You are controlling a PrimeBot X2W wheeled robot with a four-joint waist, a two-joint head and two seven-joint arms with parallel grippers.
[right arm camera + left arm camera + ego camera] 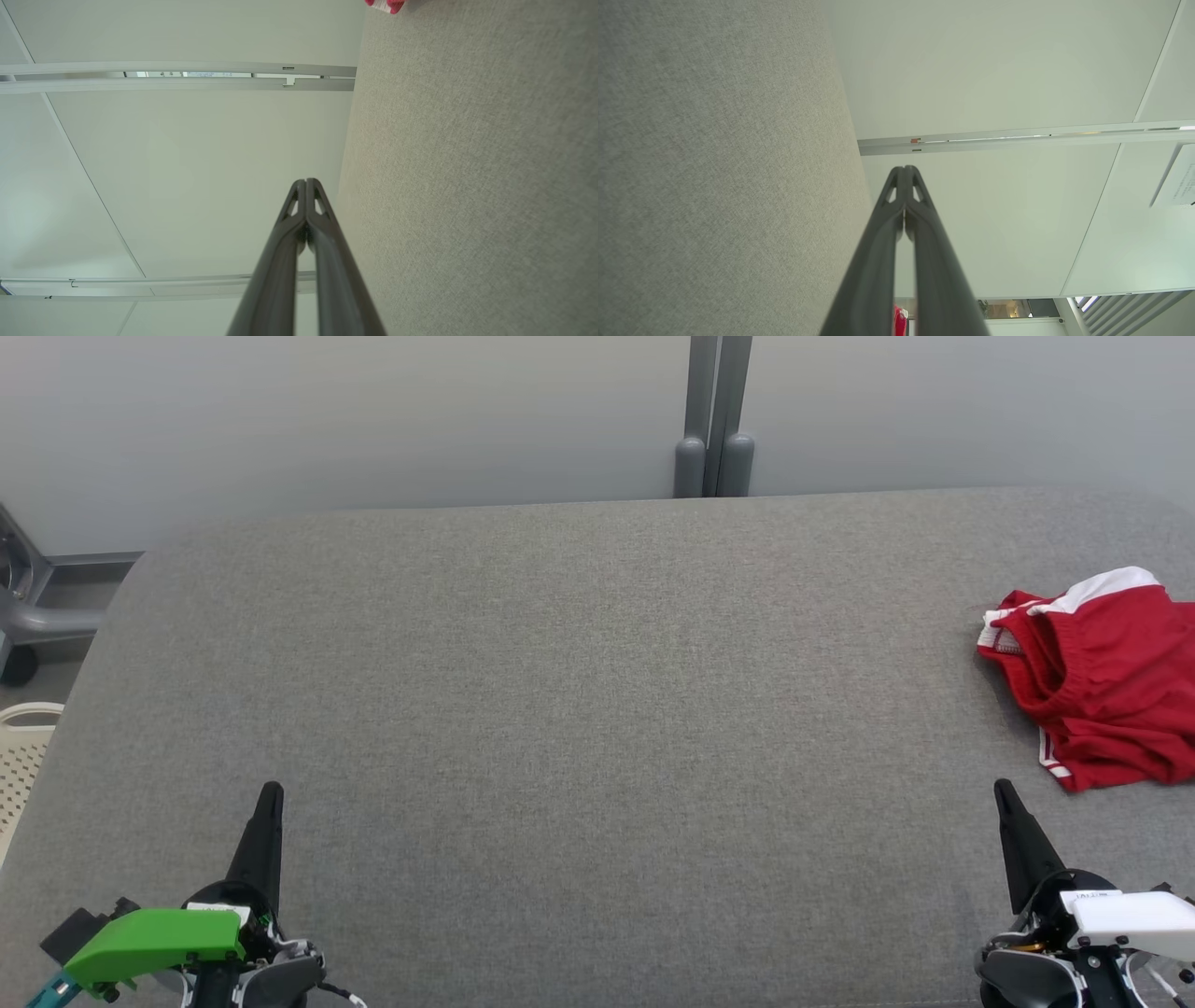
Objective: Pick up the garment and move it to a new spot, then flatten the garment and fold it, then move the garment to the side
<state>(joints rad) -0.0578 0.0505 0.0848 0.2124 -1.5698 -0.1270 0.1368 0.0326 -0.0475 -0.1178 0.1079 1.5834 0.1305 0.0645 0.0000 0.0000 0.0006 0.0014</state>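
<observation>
The garment (1106, 677) is a crumpled red pair of shorts with white trim, lying at the right edge of the grey felt table (597, 709). A red scrap of the garment (385, 4) peeks in at the top of the right wrist view, and another sliver of the garment (899, 322) appears between the fingers in the left wrist view. My right gripper (1004, 791) rests at the lower right, shut and holding nothing, a short way in front of the garment. My left gripper (271, 793) sits at the lower left, shut and holding nothing, far from the garment. Both wrist views show my left gripper (904, 169) and right gripper (306, 181) with tips pressed together.
A pale partition wall with a grey post (714, 420) stands behind the table. A white perforated basket (23, 756) sits off the table's left edge, beside a grey metal frame (37, 607).
</observation>
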